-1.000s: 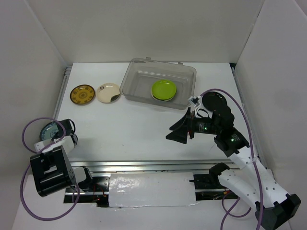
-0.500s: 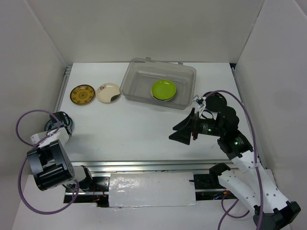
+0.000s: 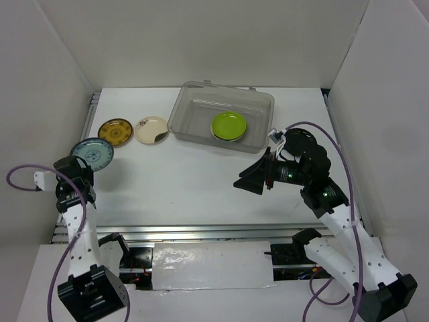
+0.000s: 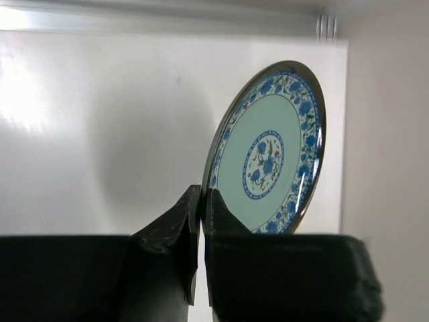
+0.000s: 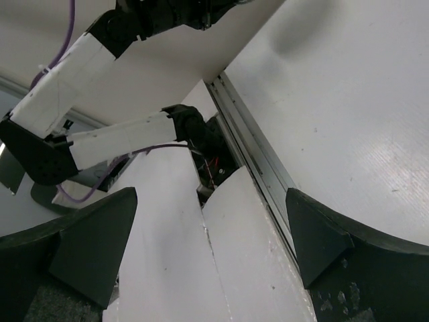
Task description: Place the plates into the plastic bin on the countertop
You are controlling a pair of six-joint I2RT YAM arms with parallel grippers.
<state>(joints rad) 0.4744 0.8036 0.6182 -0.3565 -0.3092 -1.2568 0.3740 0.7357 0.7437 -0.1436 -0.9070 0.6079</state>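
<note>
Blue-patterned round saucer (image 4: 271, 157) is pinched by its lower rim in the closed left gripper (image 4: 201, 201) at the left near side of the white worktop (image 3: 174, 181), held face up and partly tilted in the air, well apart from the clear plastic bin (image 3: 184, 114), while the right gripper (image 5: 211, 201) gapes wide and empty.

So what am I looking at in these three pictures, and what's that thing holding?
Two robot arms stand at a white table. The wide picture looks down from above. The other two come from a camera on each arm's wrist. The left gripper pinches a blue plate by its rim, face up and partly tilted. The right gripper is open and empty. A clear bin holds a green plate. A yellow plate and a cream plate lie on the table to its left.
</note>
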